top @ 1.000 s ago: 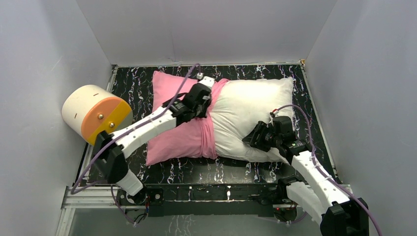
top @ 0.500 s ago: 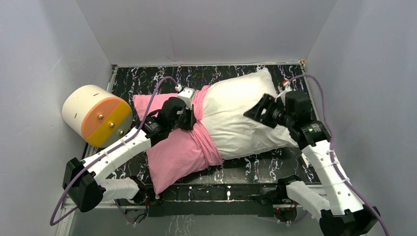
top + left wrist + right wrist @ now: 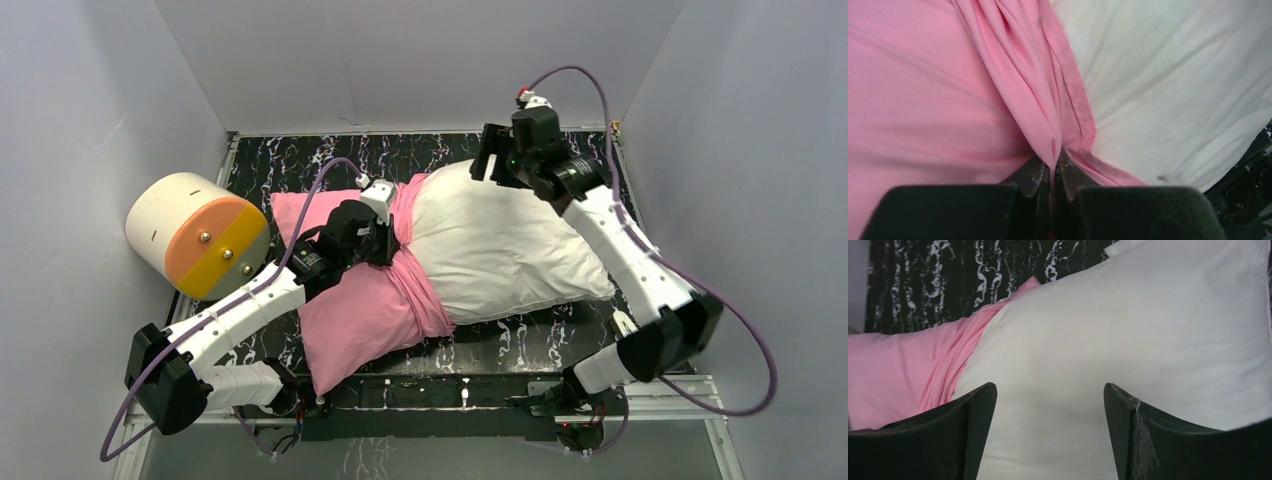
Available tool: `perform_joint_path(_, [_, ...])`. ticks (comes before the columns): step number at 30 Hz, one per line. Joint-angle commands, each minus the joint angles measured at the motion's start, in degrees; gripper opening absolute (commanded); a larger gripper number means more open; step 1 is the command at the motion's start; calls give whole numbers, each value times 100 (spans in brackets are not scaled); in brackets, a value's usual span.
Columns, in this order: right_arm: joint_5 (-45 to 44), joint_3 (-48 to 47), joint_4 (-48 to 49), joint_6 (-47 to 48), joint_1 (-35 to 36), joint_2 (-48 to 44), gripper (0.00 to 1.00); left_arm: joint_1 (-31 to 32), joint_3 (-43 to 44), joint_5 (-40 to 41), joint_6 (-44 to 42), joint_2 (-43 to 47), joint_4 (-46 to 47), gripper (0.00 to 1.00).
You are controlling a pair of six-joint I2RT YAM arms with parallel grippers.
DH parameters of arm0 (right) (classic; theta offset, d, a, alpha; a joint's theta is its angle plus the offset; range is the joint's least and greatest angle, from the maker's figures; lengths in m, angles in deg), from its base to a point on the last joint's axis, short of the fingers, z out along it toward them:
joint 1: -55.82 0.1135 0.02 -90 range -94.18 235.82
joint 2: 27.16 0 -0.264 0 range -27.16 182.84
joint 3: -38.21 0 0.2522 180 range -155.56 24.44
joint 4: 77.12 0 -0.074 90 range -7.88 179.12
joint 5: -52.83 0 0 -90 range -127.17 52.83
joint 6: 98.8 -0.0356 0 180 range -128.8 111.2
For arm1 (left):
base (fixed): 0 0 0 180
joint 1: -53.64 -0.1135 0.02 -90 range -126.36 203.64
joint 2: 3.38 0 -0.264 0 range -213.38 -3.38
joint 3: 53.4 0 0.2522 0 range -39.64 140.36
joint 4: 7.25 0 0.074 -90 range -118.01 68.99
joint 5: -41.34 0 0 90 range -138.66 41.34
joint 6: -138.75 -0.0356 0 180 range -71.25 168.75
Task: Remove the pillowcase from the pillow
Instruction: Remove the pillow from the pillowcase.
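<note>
The white pillow (image 3: 500,245) lies aslant across the table, its right part bare. The pink pillowcase (image 3: 355,300) covers its left end, bunched into a band at the middle. My left gripper (image 3: 385,243) is shut on a fold of that bunched pink fabric (image 3: 1048,125), right at the hem beside the white pillow (image 3: 1168,85). My right gripper (image 3: 490,165) is open and empty, raised above the pillow's far edge; its view looks down on the bare pillow (image 3: 1108,355) and the pillowcase (image 3: 903,370) to the left.
A cream-and-orange cylinder (image 3: 195,235) stands at the left edge of the table. The black marbled tabletop (image 3: 300,165) is walled by grey panels at back and sides. The metal frame rail (image 3: 450,390) runs along the near edge.
My right arm has let go of the pillow's right side and swung up and back over its far edge, open. The pillow's right end has shifted toward the back. My left gripper holds still.
</note>
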Motion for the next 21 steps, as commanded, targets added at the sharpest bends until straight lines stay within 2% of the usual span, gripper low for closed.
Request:
perform_joint_path(1, [-1329,-826,-51,478,144,690,88,54,-193,-342,-53,-24,-634,0])
perform_joint_path(3, [-1300,-834,120,510,205,1038,93,51,-191,-327,-57,-25,-651,0])
perform_joint_path(6, [-1099,-9,463,379,240,1332,96,54,-180,-268,-54,-24,-660,0])
perform_joint_path(9, [-1418,1502,847,-175,292,1256,87,47,-130,-94,-38,-3,-733,0])
perform_joint_path(10, [-1384,2206,1305,-344,300,1048,82,53,-66,110,9,14,-820,5])
perform_joint_path(12, [-1228,3538,2369,-757,298,540,60,40,198,804,196,-16,-1153,31])
perform_joint_path(14, [-923,4496,3297,-1063,306,73,47,-12,592,1123,25,-125,-1374,58])
perform_joint_path(15, [-804,4798,3673,-1181,300,-64,44,-54,831,1163,-72,-190,-1438,70])
perform_joint_path(16, [-712,5001,3819,-1291,297,-143,43,-123,1087,1139,-171,-280,-1463,78])
perform_joint_path(21, [-421,5184,3678,-1802,307,61,39,-513,2625,1435,-567,-1083,-1713,97])
